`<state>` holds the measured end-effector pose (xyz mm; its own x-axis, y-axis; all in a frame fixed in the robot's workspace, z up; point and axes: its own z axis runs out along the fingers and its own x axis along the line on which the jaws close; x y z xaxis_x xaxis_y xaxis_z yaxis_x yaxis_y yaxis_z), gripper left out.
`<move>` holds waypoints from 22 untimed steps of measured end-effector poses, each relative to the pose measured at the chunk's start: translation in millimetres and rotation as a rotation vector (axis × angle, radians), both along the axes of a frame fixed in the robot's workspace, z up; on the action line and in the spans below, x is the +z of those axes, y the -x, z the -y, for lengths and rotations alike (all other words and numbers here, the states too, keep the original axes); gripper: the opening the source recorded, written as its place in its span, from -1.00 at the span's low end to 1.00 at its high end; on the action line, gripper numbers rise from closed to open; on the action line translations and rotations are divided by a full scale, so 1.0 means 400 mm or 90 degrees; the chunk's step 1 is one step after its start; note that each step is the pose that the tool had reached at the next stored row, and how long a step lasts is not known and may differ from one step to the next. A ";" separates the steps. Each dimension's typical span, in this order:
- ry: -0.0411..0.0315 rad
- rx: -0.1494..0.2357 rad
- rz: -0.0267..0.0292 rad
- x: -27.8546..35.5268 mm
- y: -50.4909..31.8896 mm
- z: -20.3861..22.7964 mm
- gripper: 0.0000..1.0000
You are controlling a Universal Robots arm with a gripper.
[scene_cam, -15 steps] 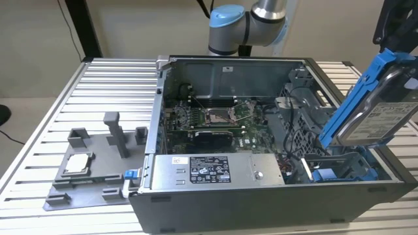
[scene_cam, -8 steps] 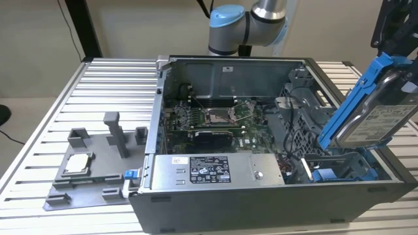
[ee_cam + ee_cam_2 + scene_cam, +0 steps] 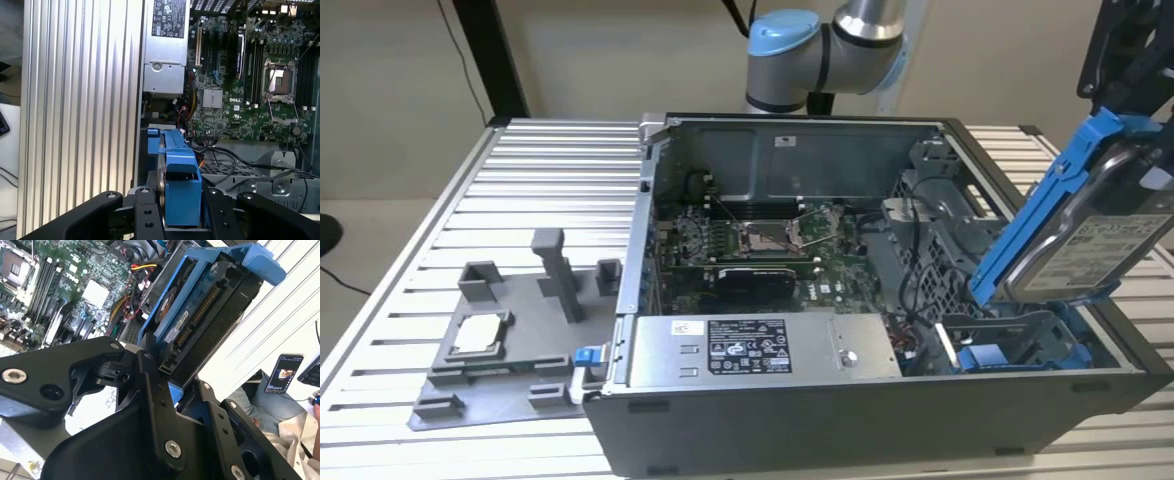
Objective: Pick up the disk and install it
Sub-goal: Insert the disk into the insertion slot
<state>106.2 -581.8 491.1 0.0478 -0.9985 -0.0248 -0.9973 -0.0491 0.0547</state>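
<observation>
The disk (image 3: 1087, 235), a silver-grey drive with a white label in a bright blue carrier, hangs tilted on edge above the open computer case (image 3: 720, 420), at the exterior view's right. Below it sits a drive bay (image 3: 1014, 345) with blue parts. My black gripper (image 3: 1137, 120) is shut on the disk's upper end. In the first wrist view the blue carrier (image 3: 180, 170) stands between my two black fingers (image 3: 145, 215), gripper (image 3: 181, 212) closed on it. The second wrist view shows the disk (image 3: 200, 315) edge-on with its connector side visible, clamped by the gripper (image 3: 165, 375).
Inside the case lie the motherboard with its CPU socket (image 3: 767, 237), cables and a grey power supply (image 3: 761, 348). A grey fixture (image 3: 507, 370) holding a small silver chip (image 3: 478, 333) sits on the ribbed table (image 3: 547, 180). A phone (image 3: 285, 372) shows beyond the table edge.
</observation>
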 end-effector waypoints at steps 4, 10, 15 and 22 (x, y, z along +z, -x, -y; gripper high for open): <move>0.0001 0.000 0.0000 -0.003 0.000 0.000 -1.00; 0.0001 0.000 0.0000 -0.009 0.000 0.000 -1.00; 0.0001 0.000 0.0001 -0.013 0.000 0.000 -1.00; 0.0001 0.000 0.0001 -0.021 0.000 0.000 -1.00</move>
<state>106.3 -581.8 482.7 0.0479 -0.9986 -0.0246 -0.9973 -0.0491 0.0545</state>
